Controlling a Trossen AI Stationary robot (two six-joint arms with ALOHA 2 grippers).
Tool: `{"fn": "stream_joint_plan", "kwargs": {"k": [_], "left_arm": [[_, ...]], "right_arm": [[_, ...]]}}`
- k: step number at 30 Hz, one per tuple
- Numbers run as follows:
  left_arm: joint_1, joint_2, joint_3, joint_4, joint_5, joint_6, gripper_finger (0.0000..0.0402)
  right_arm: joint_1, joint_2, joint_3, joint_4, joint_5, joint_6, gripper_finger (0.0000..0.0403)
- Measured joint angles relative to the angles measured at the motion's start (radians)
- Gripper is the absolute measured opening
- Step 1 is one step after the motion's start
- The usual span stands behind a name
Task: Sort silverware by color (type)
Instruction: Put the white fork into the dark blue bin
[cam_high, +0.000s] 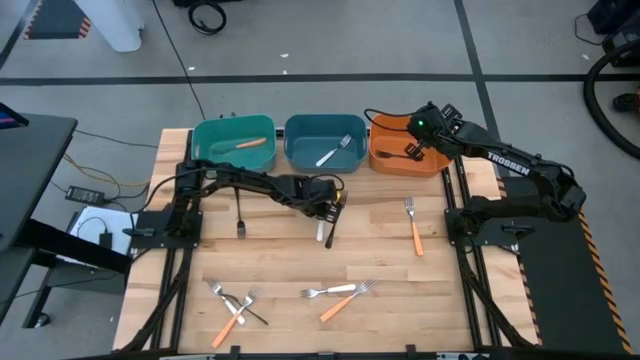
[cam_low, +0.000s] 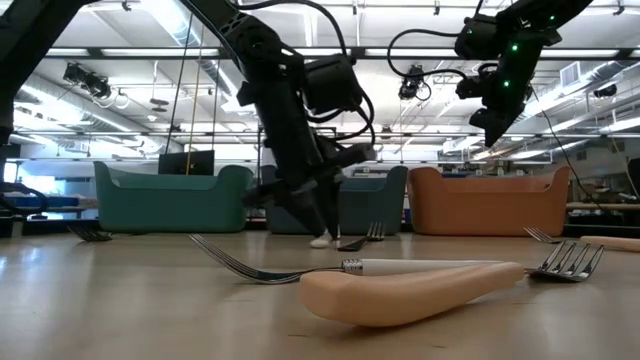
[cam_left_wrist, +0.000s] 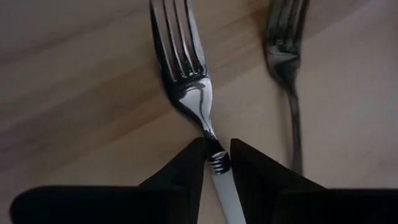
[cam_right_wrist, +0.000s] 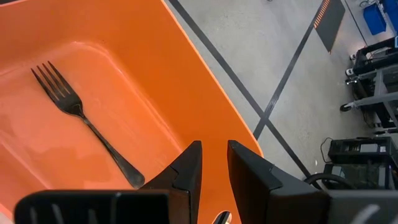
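White-handled fork (cam_left_wrist: 199, 106) lies flat on the desk (cam_high: 290, 265), its neck right between the left jaws (cam_left_wrist: 216, 163). Jaws straddle it at the ribbed collar where the silver head meets the handle, tips touching or nearly so on both sides. I can't tell whether the grip is fully made; the fork isn't lifted. A 2nd, darker fork (cam_left_wrist: 289, 68) lies just beside the jaws on one side, roughly parallel, not between them.

Handling, my read: the fork is light, stiff and slick. The neck is the narrowest spot, so it may pivot or slip once lifted, with the head end likely to droop. A grip further down the handle would balance better. Low profile on wood means the tips must sit right at the surface. Watch the neighbouring dark fork; it could get dragged.

Right jaws (cam_right_wrist: 212, 168) hang over the orange bin (cam_right_wrist: 205, 93), a narrow gap between them, nothing held. 1 black fork (cam_right_wrist: 84, 121) lies in that bin, ahead of the jaws. The blue bin (cam_high: 322, 128) holds a silver fork (cam_high: 335, 150); the green bin (cam_high: 232, 128) holds an orange-handled one (cam_high: 245, 143).

Left to sort: an orange-handled fork (cam_high: 413, 225) mid-desk and a cluster (cam_high: 290, 298) at the near edge.
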Motion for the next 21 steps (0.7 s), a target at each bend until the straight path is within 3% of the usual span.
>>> {"fn": "stream_joint_plan", "kwargs": {"k": [10,17,21], "left_arm": [[0.001,-0.002,0.000,-0.015,-0.013,0.177,0.0040],[0.006,-0.011,-0.003,-0.010,0.105,0.245,0.0040],[0.002,-0.040,0.010,-0.019,0.123,0.285,0.0035]], "right_arm": [[0.000,0.000,0.000,0.000,-0.003,0.000,0.0085],[0.000,0.000,0.000,-0.001,-0.004,0.000,0.0085],[0.000,0.000,0.000,0.006,-0.004,0.000,0.0085]]}}
